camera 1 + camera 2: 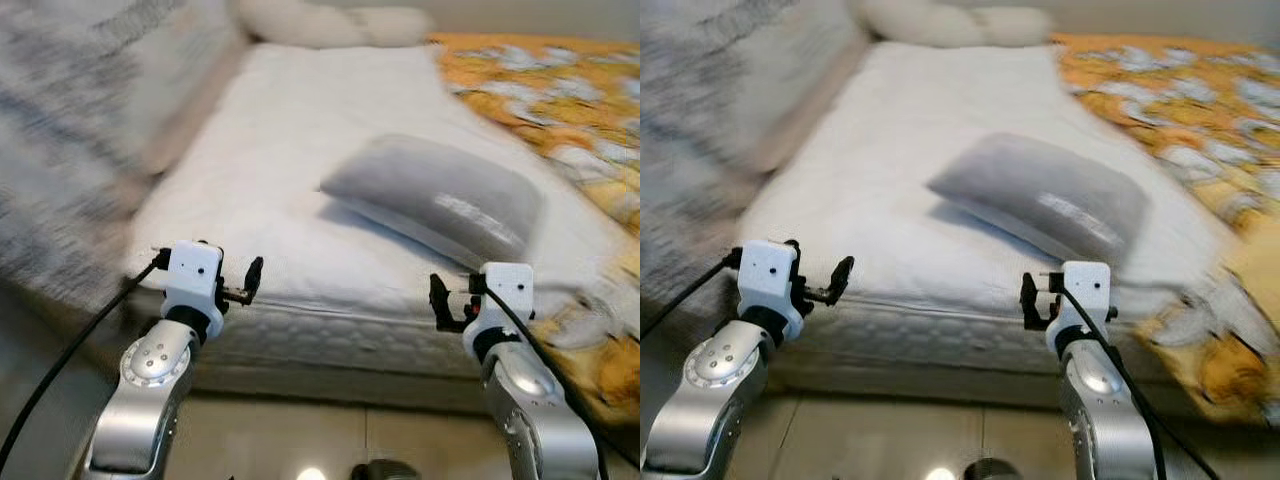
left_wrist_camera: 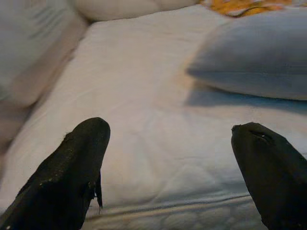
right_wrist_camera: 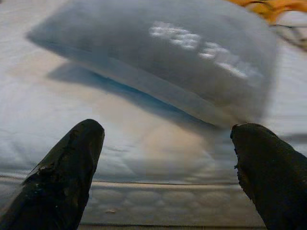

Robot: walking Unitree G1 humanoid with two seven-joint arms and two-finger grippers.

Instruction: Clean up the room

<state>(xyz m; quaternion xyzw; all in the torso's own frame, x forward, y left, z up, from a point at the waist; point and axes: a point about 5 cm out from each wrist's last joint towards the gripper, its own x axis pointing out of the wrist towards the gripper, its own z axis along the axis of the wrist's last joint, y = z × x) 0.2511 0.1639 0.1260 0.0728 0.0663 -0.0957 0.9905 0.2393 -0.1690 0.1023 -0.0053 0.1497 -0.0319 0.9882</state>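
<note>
Pillow (image 1: 440,205), grey and plump, is what I take as my target: it lies askew on the white mattress (image 1: 290,150), near the foot edge and closer to my right arm. Nearest me, both arms are raised over the floor just short of the bed's edge. My left pincer (image 1: 243,284) is spread wide and holds nothing, pointed at bare sheet beside the pillow; my right pincer (image 3: 168,167) is equally wide and empty, aimed straight at the pillow's near side. To do this well I judge I should step closer first, then bring the 2 pincers in from either side of the pillow, pinching deep into the fabric so that it does not slip. Beyond the pillow an orange patterned blanket (image 1: 560,90) is bunched along the right side and spills over the bed's corner, and 1 pale cushion or pillow (image 1: 330,22) sits at the head. The left margin is motion-blurred, so I cannot tell what the striped grey mass (image 1: 70,110) is.
</note>
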